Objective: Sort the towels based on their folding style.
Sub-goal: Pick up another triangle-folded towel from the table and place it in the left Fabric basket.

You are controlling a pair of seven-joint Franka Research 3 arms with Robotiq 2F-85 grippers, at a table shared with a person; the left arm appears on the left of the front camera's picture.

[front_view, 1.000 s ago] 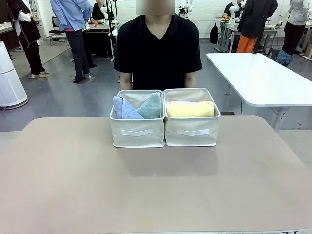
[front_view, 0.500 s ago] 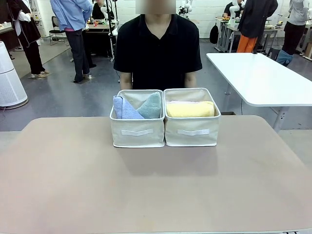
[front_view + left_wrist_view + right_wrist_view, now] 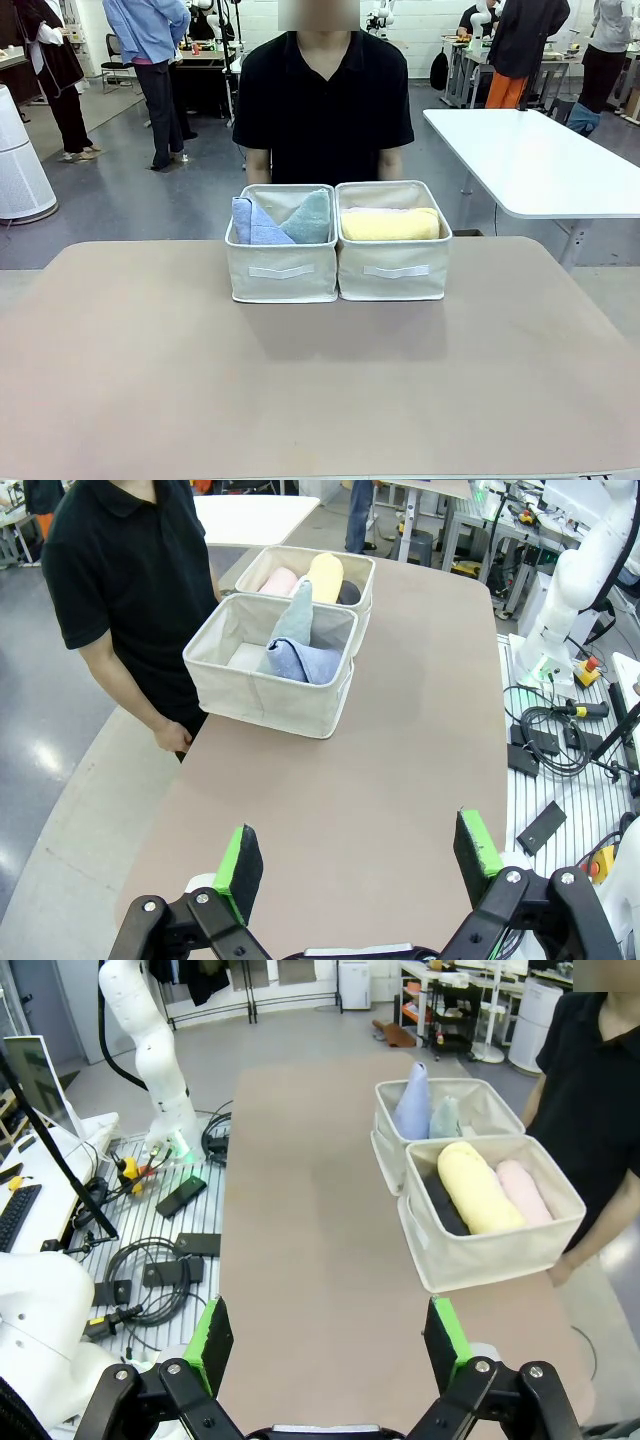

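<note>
Beige tabletop (image 3: 320,380) took up the lower half of the front view, bare across its whole near stretch, with two fabric bins touching side by side at its far edge, just in front of a person in a black shirt (image 3: 322,100). Left bin (image 3: 281,268), centre-left of the frame, held both pointed folds: the lavender-blue towel (image 3: 252,224) and the pale teal-grey towel (image 3: 310,218) leaning beside it. Right bin (image 3: 392,268) held the rolls; the yellow towel (image 3: 390,224) lay on top, and the right wrist view showed the pink towel (image 3: 524,1191) on one side of it and the dark grey towel (image 3: 443,1205) on the other. A white roll could not be made out. Judging from this, the sorting looked finished or nearly so, since no towel lay loose on the tabletop. Left gripper (image 3: 358,853) and right gripper (image 3: 325,1344) each hung well back from the bins at the bottom of their own views, fingers spread wide apart and holding nothing. Open surface ran clear to the rounded tabletop edges on both sides, so there seemed ample room for either arm to move.
</note>
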